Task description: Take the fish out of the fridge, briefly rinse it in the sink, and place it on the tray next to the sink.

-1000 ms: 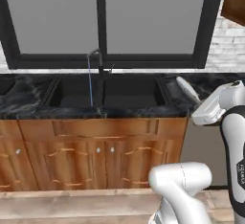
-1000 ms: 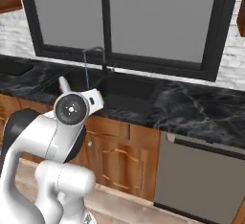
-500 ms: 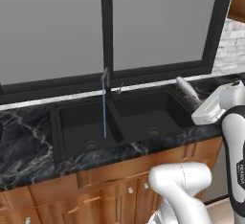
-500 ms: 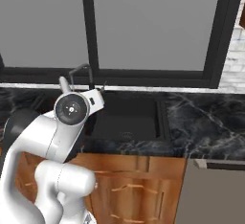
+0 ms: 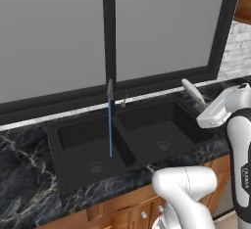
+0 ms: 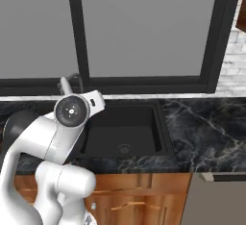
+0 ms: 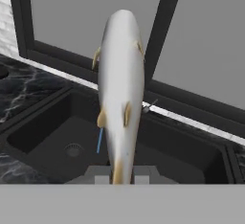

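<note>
**A:** One fish (image 7: 120,94), and the gripper (image 7: 118,174) has it by the tail end. In the hand view the pale silvery body rises straight up from between the finger tips, head farthest from the claw, small tan fins on both flanks.

**B:** So the claw is closed on it?

**A:** Yes, narrowed onto the tail, with the fish standing out along the gripper's own line. From the left base view the fish (image 5: 193,92) sticks up and away from the white hand, slanting toward the window (image 5: 108,32).

**B:** Where is the sink relative to the claw?

**A:** Beyond and below it. In the hand view the black sink (image 7: 57,132) lies past the fish, lower than the claw, with a drain showing in the basin to one side of the fish. A thin blue stream of water (image 5: 110,127) falls from the faucet (image 5: 110,89) into the left basin; that stream is off to the claw's left in the left base view, well apart from the fish. The fish hangs over the right edge of the sink area, not under the water.

**B:** And from the other side?

**A:** In the right base view the fish (image 6: 65,85) pokes up just behind the arm's round joint, with the right basin (image 6: 127,130) beside and below it and the veined black counter (image 6: 206,132) stretching off to the right.
</note>
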Robot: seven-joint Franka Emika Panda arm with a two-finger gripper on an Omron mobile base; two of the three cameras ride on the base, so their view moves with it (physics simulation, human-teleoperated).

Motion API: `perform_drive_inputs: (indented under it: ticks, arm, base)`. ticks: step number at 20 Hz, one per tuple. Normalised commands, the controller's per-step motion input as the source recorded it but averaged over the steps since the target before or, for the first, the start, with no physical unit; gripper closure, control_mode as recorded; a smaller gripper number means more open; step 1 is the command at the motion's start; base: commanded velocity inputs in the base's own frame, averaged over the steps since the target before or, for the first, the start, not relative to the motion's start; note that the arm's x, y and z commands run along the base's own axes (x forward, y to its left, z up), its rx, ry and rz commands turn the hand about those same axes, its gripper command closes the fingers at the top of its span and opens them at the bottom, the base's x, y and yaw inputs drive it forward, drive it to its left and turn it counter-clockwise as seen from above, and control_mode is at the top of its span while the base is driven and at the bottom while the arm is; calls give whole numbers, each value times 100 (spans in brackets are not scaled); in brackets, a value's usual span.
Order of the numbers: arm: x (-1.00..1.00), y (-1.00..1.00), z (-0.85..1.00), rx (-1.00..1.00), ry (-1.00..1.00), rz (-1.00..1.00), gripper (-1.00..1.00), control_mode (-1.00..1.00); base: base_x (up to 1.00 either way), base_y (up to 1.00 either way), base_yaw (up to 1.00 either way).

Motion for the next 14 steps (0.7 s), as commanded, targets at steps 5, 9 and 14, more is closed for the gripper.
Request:
perform_drive_inputs:
  ticks: [5, 9, 14]
  arm:
    - [0, 0, 0, 0, 0, 0, 100, 100]
    - [49, 1, -12, 0, 31, 0, 100, -100]
    - [78, -5, -27, 11, 51, 12, 100, -100]
  base:
    - [37, 11, -1]
    - [14, 4, 0]
    - [0, 0, 0]
